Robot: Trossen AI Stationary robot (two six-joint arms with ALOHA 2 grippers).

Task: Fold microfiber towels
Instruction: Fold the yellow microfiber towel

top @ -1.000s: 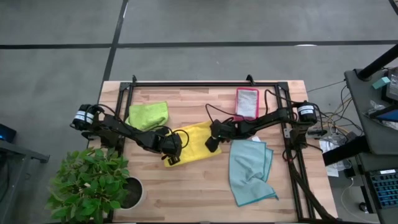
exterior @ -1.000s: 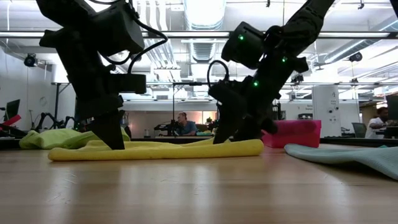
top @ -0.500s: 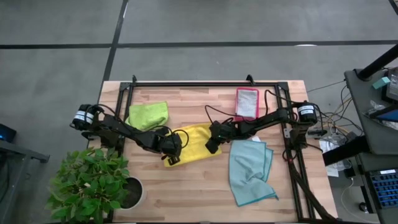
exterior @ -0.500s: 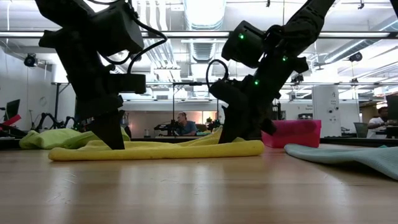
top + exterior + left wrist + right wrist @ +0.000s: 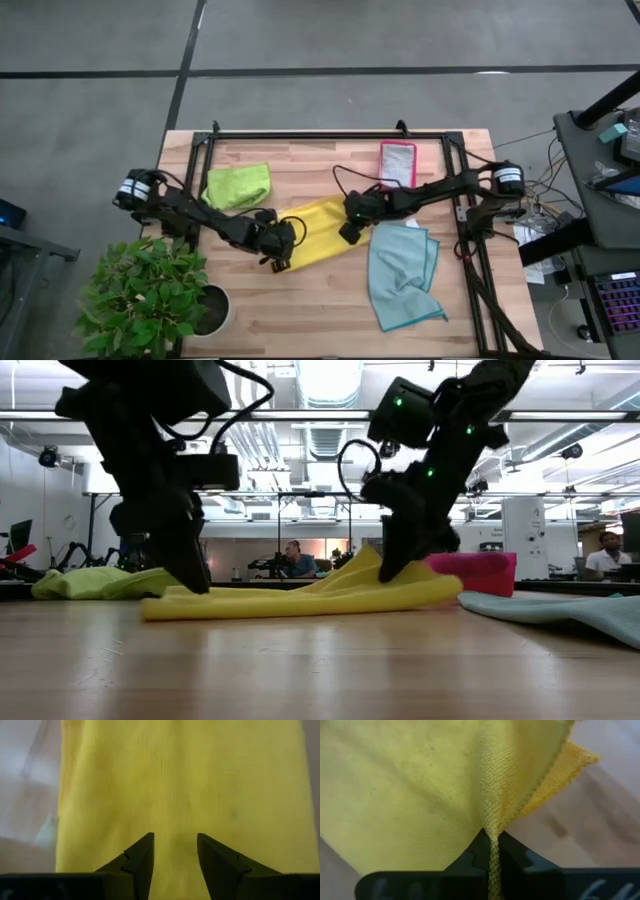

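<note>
Your right gripper (image 5: 490,851) is clamped tight on a pinched ridge of the yellow towel (image 5: 318,228), and the low view shows that end of the cloth lifted into a peak while the rest lies flat on the table (image 5: 320,310). From the table's centre, the yellow towel sits almost dead middle, the right gripper at its 3 o'clock end and your left gripper (image 5: 175,854) at its 9 o'clock end. The left gripper's 2 fingers stand partly apart over the yellow cloth with a gap between them; they grip nothing that you can see, though the tips look pressed down on or very near the fabric. By my reading, you are at the start of a fold on this 1 towel: the edge is caught and raised, not yet carried over. The next move probably calls for you to carry the pinched end across toward 9 o'clock, low and steady, while the left gripper pins its end so the cloth does not slide. The green towel (image 5: 238,184) rests at 10 o'clock, the light blue towel (image 5: 400,272) lies spread at 4 o'clock, and the pink tray (image 5: 397,164) sits at 1 o'clock.
</note>
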